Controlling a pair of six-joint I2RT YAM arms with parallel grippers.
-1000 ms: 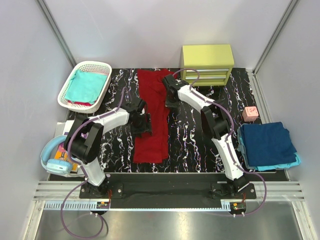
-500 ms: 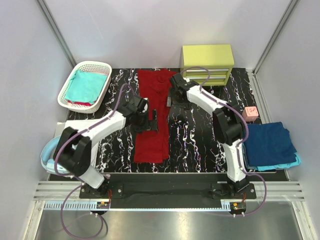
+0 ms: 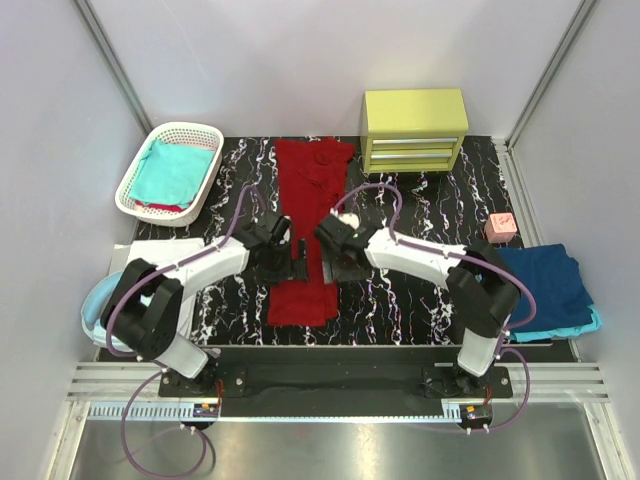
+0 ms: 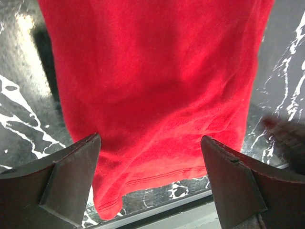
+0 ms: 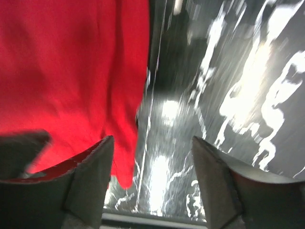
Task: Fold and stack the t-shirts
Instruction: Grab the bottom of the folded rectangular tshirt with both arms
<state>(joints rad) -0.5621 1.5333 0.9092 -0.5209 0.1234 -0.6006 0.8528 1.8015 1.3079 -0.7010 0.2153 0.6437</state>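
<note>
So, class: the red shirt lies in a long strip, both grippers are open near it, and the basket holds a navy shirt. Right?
No: the basket holds a teal shirt; the navy shirt lies at the right edge of the table. The top view shows it. The rest is right.

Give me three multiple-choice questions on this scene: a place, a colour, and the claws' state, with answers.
1. Where on the table is the navy t-shirt? A far left B centre C right edge
2. What colour is the top cloth in the basket? A teal B yellow C navy
3. How are the left claw and right claw by the dark red t-shirt? A both open B both shut on it C only one shut
Answers: 1 C, it lies at the right edge. 2 A, teal shows on top in the basket. 3 A, both wrist views show fingers apart, gripping nothing.
</note>
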